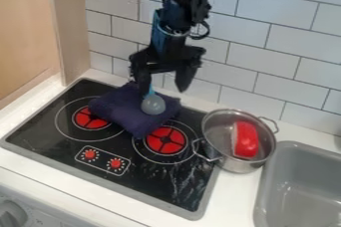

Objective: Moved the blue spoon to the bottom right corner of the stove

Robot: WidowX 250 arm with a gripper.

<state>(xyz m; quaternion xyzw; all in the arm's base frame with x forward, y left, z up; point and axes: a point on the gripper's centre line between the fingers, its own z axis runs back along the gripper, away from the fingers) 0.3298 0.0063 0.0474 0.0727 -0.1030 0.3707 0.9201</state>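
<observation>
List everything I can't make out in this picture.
- Upper end of the spoon's handle: camera view, hidden by the tool.
- Stove beneath the dark cloth: camera view, covered by it.
- Sink's right side: camera view, cut off by the edge.
- Marks around the red knobs: camera view, too small.

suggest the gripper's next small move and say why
Probably a slight shift toward the picture's left, to center over the spoon's handle: the gripper hangs open above the dark cloth, and the spoon there has its handle close to one finger, off the gap's middle.
</observation>
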